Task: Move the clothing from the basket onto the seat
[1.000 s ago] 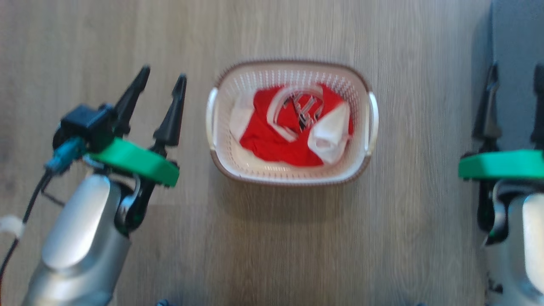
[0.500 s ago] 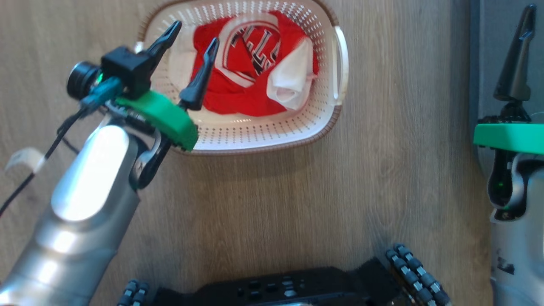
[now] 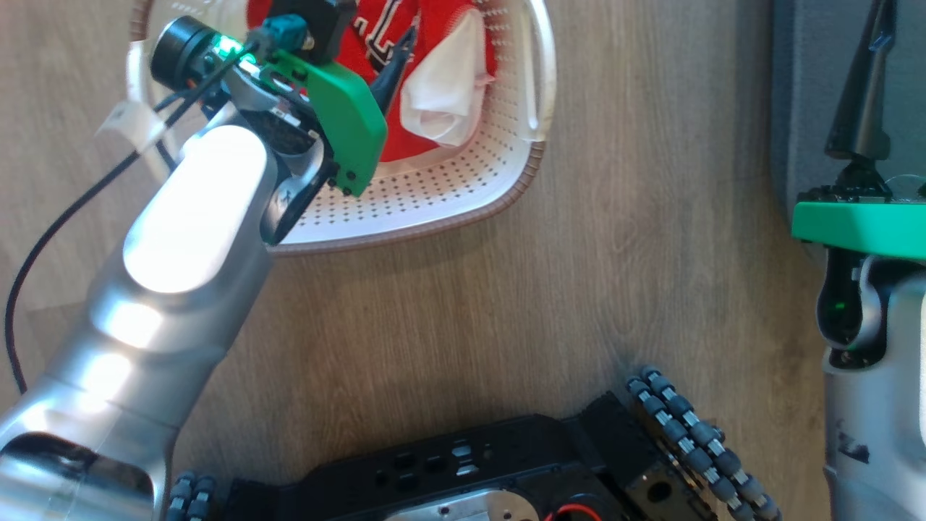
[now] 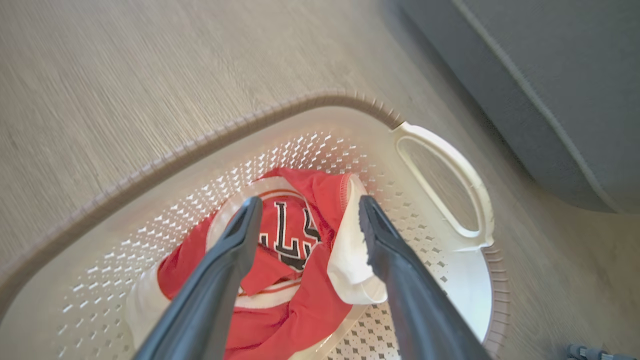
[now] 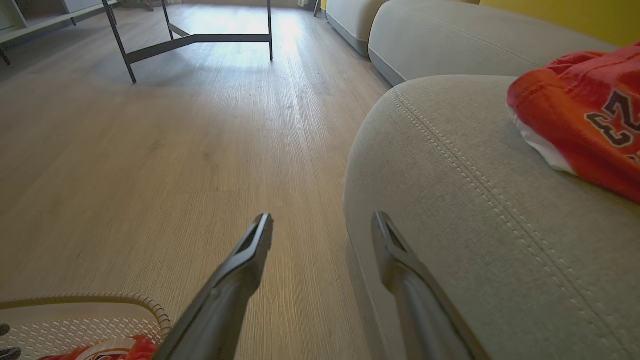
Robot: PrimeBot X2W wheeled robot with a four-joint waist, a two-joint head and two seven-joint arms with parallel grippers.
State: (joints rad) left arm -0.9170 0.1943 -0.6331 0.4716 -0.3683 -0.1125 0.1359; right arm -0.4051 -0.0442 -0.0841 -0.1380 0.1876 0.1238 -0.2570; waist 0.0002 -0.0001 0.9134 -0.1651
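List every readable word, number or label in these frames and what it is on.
"3" and "2", it seems: black digits on the jersey on the seat, cut by the frame edge.
Black letters on the jersey in the basket: folded, unreadable.
Dark mark on the right forearm: too blurred.
White tag near the left arm: nothing legible.

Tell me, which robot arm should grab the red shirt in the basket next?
Left, probably. The open left gripper hangs right over the clothing in the basket. The right gripper, open too, is off at the edge of the seat.
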